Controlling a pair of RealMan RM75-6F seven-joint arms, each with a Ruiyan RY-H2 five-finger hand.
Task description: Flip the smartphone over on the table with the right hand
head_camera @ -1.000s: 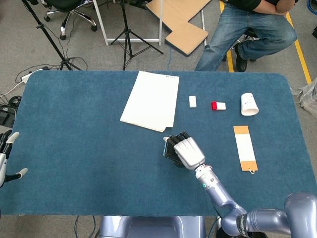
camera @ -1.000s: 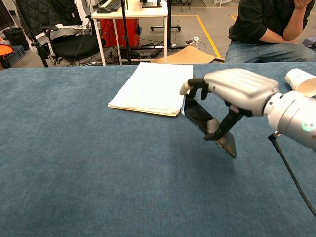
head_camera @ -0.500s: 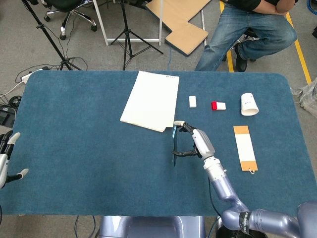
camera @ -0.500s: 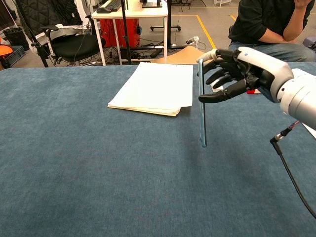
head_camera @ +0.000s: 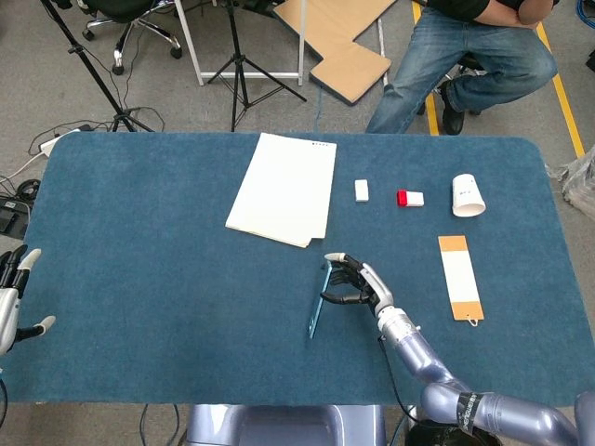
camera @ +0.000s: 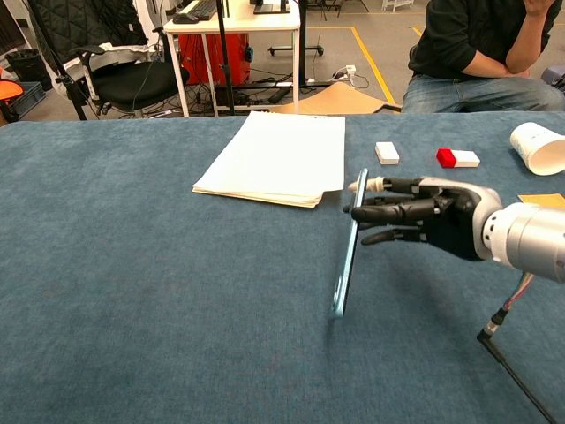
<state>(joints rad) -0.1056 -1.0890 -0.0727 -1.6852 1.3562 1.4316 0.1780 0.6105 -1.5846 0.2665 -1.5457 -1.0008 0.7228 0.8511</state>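
Smartphone (camera: 347, 246) stands on edge, tilted leftward, thin blue rim showing; right hand (camera: 424, 216) fingertips hold it, fingers curled.

**Felt, paper and polished plastic**

The desk (head_camera: 139, 242) wears a matt, napped blue cloth. The stack of paper (head_camera: 284, 189) looks flat and dull white. The smartphone (camera: 347, 249) shows a thin glossy edge. The right robot hand (camera: 424, 216) has dark matt fingers and a smooth, silvery wrist. The paper cup (head_camera: 468, 195) is plain white.
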